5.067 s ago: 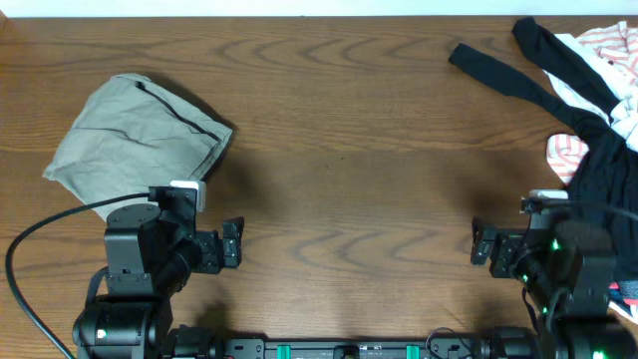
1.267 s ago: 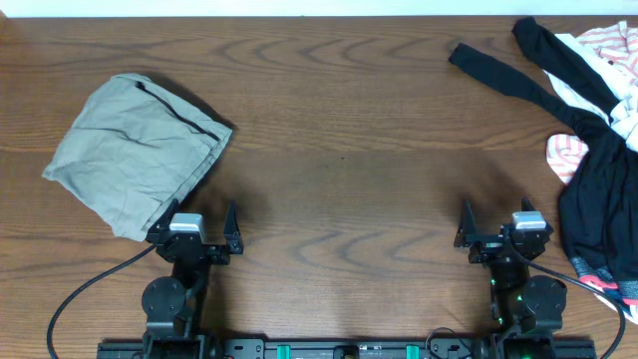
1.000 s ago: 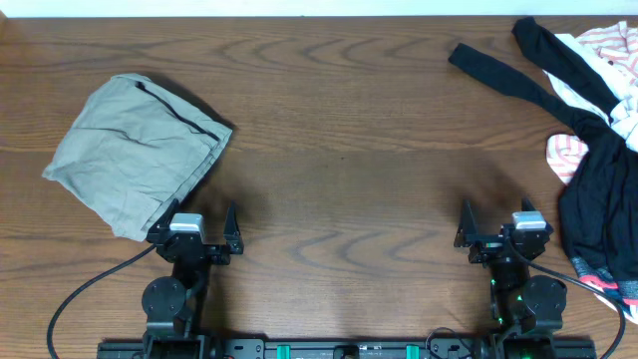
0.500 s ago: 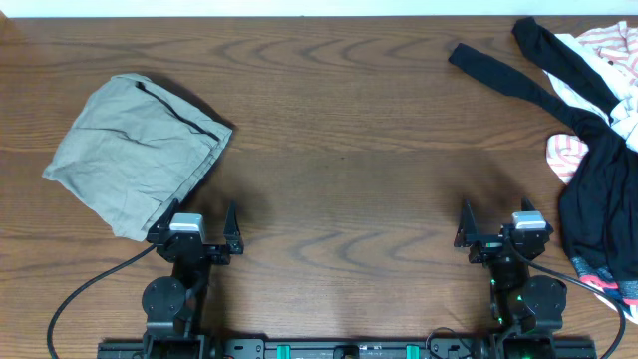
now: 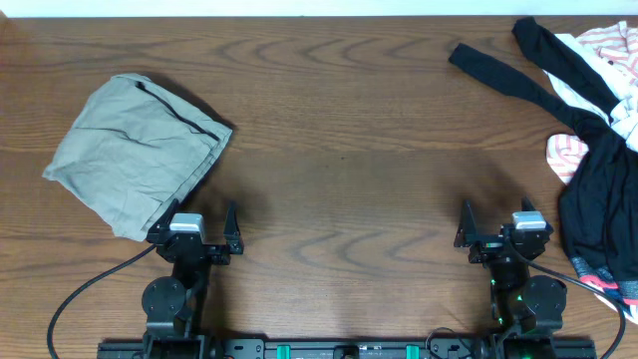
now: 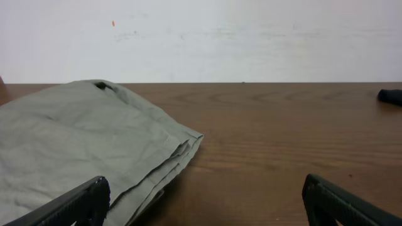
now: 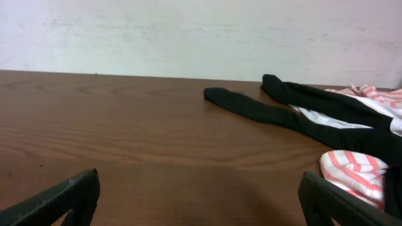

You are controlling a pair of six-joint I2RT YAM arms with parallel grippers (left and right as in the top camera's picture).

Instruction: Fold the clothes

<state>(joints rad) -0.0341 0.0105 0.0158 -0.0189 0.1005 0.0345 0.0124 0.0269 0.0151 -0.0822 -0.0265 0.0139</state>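
The sage grey-green shorts (image 5: 135,150) lie folded into a compact bundle at the left of the table; they also show in the left wrist view (image 6: 75,141), its folded edges facing right. My left gripper (image 5: 194,221) (image 6: 204,201) is open and empty, parked raised at the near edge just in front of the bundle's near corner. My right gripper (image 5: 495,221) (image 7: 201,198) is open and empty, parked at the near right edge over bare wood.
A pile of black and pink-and-white striped garments (image 5: 588,130) covers the right edge of the table, with a black sleeve (image 5: 498,72) (image 7: 264,110) stretching left. A white wall (image 6: 201,37) stands behind the table's far edge.
Since five seconds ago both arms have come down a little and their grippers have turned to point forward. In the last second nothing has moved.
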